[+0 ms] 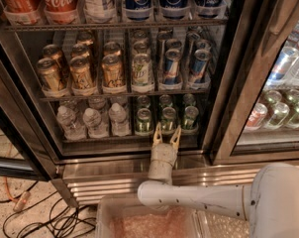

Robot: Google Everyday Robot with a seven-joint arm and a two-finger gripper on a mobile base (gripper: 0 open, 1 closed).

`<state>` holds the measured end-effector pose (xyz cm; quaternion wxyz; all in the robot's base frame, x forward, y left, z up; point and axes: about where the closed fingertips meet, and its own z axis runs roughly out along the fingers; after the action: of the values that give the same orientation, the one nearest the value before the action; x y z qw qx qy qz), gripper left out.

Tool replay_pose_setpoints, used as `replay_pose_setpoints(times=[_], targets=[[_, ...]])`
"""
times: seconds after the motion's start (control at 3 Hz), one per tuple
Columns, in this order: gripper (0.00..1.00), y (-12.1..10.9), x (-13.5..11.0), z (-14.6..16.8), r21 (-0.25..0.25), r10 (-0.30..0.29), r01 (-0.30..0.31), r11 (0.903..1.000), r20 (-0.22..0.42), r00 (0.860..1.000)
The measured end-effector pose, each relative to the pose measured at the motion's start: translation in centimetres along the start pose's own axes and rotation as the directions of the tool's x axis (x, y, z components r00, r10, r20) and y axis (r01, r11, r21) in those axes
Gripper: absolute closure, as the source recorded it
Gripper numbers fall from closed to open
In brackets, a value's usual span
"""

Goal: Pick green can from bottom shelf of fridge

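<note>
While its two fingers stand spread and empty, the gripper (166,135) hovers before the fridge's (115,165) bottom shelf (110,139), facing the middle front green can (168,119) of six, beside three front water bottles (93,123).

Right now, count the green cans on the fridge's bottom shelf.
6 green cans: front row left, middle, right; back row left, middle, right. More may hide behind. The tool, open, is at the shelf front edge, below the middle one.
</note>
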<state>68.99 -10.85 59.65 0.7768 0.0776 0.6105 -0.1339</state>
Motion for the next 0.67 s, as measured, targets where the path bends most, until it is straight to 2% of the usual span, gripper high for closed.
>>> replay_pose_setpoints(times=[0.67], targets=[[0.37,1.17,0.45,1.81,-0.031,-0.001,0.002,0.9995,0.008,1.000]])
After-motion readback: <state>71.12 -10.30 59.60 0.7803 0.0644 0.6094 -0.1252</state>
